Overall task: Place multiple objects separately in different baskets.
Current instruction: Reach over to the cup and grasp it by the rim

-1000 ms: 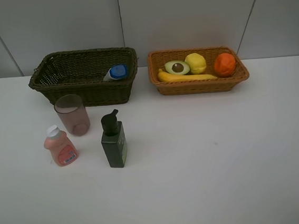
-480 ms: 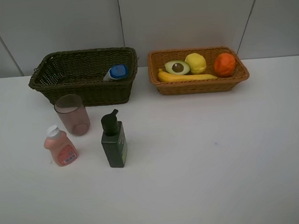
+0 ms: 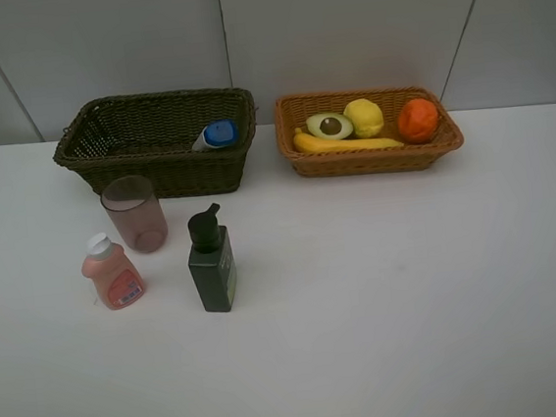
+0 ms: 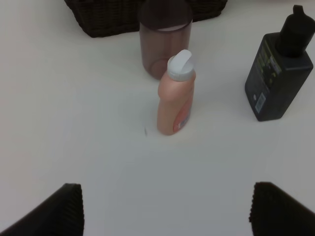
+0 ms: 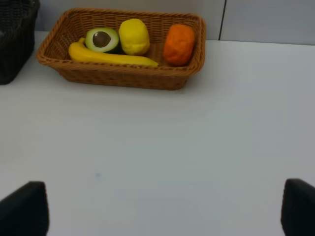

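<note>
L gripper (image 4: 170, 210): jaws spread wide, only the two dark tips in view, nothing btw them, above bare table (image 3: 413, 284). Just ahead of it the small pink bottle (image 4: 175, 98) stands upright, long axis vertical, white cap up. Behind that, near but apart, is the pinkish cup (image 4: 164, 39), upright, mouth up. Off to one side is the dark green pump bottle (image 4: 280, 73), also upright w/ pump head on top. R gripper (image 5: 160, 209): likewise wide open and holding nothing, facing the light basket (image 5: 118, 78) across open table. In it the banana (image 5: 110, 57) lies flat along the front wall, long axis running w/ the basket's length. Behind it are the halved avocado (image 5: 102, 39), cut face and pit up, the lemon (image 5: 134, 36) and, at the far end, the orange (image 5: 179, 44). Only the high cam shows inside the dark basket (image 3: 137, 173): the white blue-capped bottle (image 3: 216, 136) lies tipped in its right front corner, cap twd the right. Grippers show in wrist views only.
</note>
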Robot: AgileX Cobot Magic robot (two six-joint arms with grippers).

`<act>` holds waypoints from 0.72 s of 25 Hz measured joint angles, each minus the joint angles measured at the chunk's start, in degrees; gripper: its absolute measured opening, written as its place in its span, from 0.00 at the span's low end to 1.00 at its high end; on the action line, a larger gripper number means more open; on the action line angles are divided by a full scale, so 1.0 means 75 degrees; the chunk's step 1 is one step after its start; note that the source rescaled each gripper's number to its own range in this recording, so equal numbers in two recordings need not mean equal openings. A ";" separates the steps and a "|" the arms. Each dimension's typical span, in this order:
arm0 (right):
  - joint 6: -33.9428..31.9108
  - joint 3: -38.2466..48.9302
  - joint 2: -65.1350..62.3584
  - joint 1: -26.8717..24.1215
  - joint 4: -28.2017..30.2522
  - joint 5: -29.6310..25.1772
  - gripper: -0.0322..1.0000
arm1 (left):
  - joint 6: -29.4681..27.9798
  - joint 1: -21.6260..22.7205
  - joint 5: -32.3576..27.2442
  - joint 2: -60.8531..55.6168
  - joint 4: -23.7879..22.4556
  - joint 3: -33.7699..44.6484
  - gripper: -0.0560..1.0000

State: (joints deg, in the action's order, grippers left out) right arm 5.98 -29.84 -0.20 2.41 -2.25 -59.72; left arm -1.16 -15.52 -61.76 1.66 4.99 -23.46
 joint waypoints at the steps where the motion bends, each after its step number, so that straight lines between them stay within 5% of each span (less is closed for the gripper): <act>1: 0.0006 0.0000 0.0000 -0.0039 0.0000 0.0000 1.00 | 0.0000 0.0000 0.0000 0.0000 0.0000 0.0000 0.91; 18: 0.0476 0.0000 0.0000 -0.0605 0.0010 0.0000 1.00 | 0.0006 0.0000 0.0000 0.0025 0.0000 0.0000 0.91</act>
State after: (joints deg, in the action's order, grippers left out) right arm 9.54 -29.84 -0.20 -2.12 -2.17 -59.72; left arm -1.11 -15.52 -61.76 1.84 4.99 -23.46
